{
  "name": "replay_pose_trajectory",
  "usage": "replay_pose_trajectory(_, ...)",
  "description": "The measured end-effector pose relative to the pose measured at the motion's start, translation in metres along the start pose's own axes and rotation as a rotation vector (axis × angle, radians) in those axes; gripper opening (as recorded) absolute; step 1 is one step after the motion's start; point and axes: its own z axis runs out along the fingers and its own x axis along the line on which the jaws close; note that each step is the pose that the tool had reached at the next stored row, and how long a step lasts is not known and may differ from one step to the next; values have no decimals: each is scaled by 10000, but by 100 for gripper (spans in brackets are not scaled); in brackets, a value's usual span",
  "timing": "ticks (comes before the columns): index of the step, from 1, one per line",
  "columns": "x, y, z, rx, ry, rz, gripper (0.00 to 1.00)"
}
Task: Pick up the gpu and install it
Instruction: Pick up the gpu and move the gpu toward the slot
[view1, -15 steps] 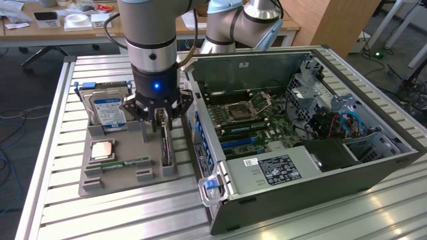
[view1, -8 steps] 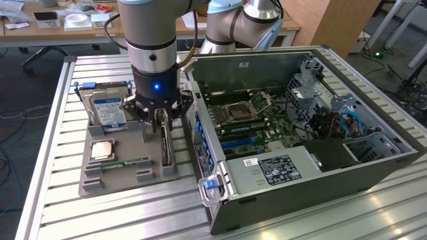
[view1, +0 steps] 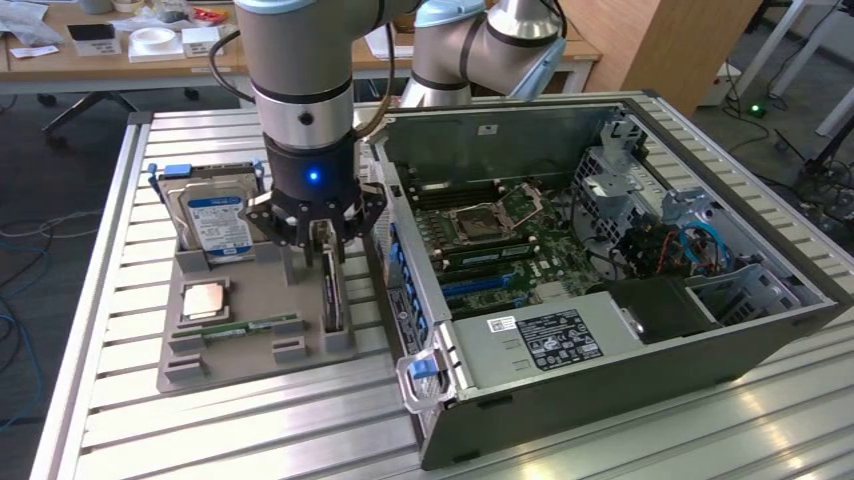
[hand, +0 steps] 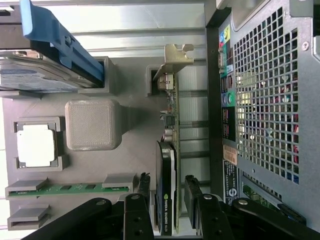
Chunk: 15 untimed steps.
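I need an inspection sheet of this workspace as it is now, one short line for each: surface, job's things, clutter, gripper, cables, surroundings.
Surface: slatted aluminium table carrying a grey plastic parts holder and an open grey computer case.
Job's things: dark flat gpu card standing on edge in a holder slot, with its silvery metal bracket at the end away from the gripper.
Clutter: silver hard drive with blue-white label, square silver processor chip and slim green memory stick, all in the holder.
Gripper: black gripper open, one finger on each side of the gpu card, gaps visible.
Cables: blue cables inside the case; loose cables on the floor.
Surroundings: wooden desk with papers behind.
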Motion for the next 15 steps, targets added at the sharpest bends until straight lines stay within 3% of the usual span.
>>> replay_pose_trajectory(8, 0, -1, 12, 2, 1, 0, 42)
replay_pose_trajectory(15, 2, -3, 80, 2, 1, 0, 42)
